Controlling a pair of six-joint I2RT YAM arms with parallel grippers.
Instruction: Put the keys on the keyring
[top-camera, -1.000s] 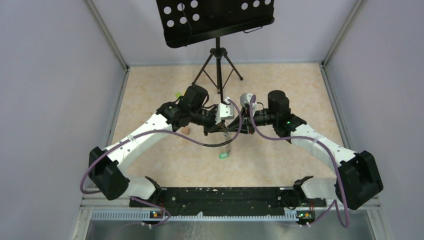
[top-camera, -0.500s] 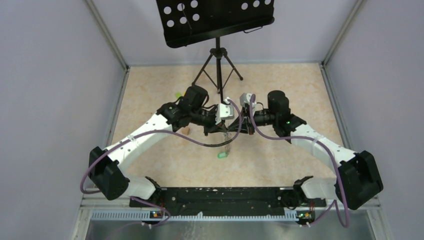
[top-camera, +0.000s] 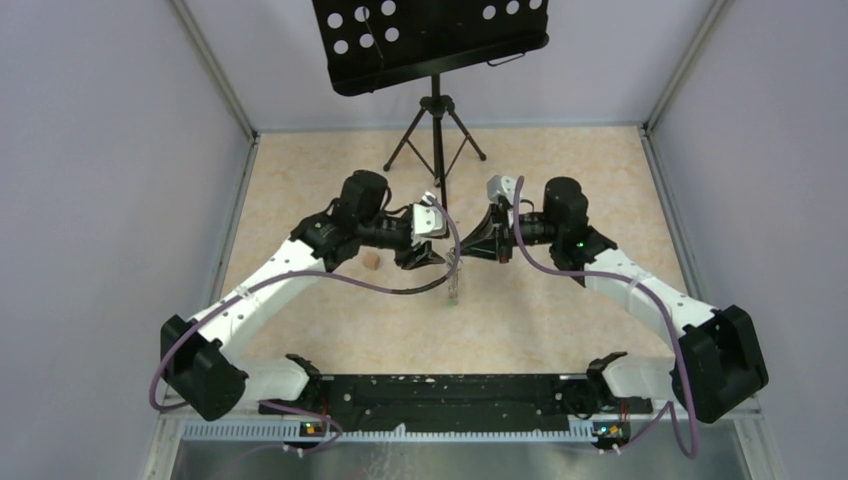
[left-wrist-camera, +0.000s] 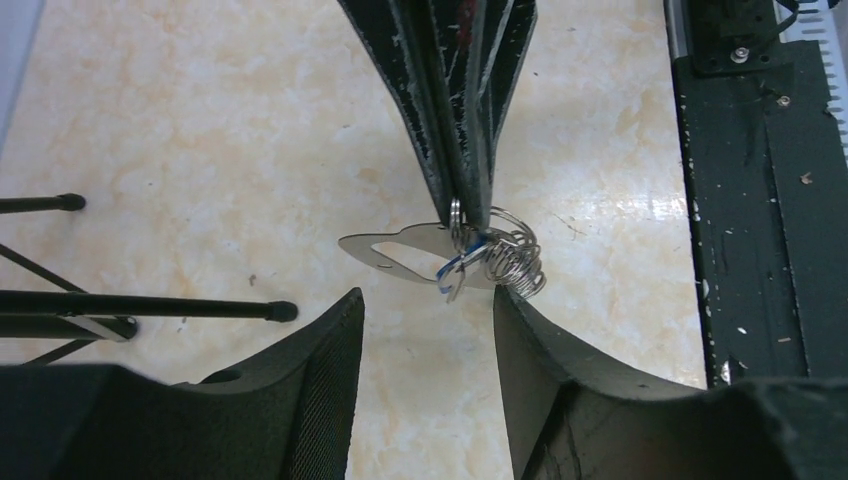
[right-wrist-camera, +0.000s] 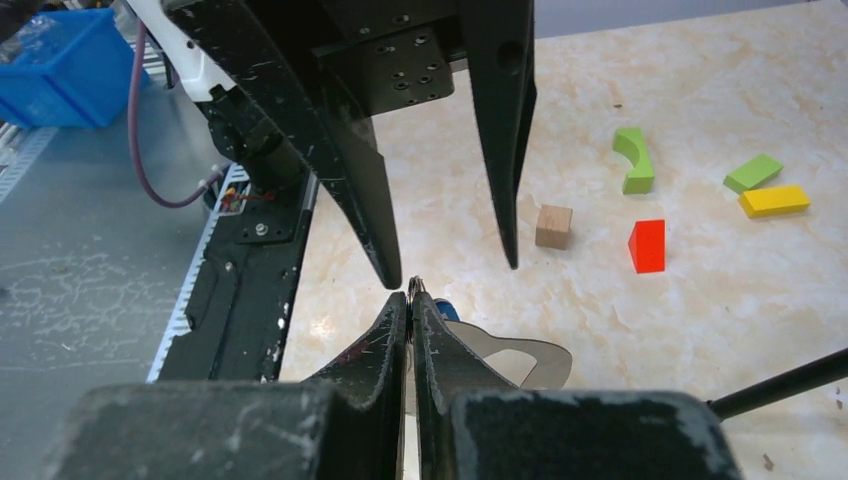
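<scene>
A beige marbled tabletop (top-camera: 600, 180) fills the middle of the overhead view. A black tripod stand (top-camera: 436, 120) is planted on it at upper centre, and a black mounting rail (top-camera: 440, 392) runs along its lower edge. In the right wrist view five loose blocks lie on it toward the right of the frame: a tan wooden cube (right-wrist-camera: 553, 226), a red block (right-wrist-camera: 648, 246) just right of it, a green arch-shaped block (right-wrist-camera: 633, 160) above those, and at the far right a flat green block (right-wrist-camera: 754, 172) with a yellow block (right-wrist-camera: 773, 200) just below it.
</scene>
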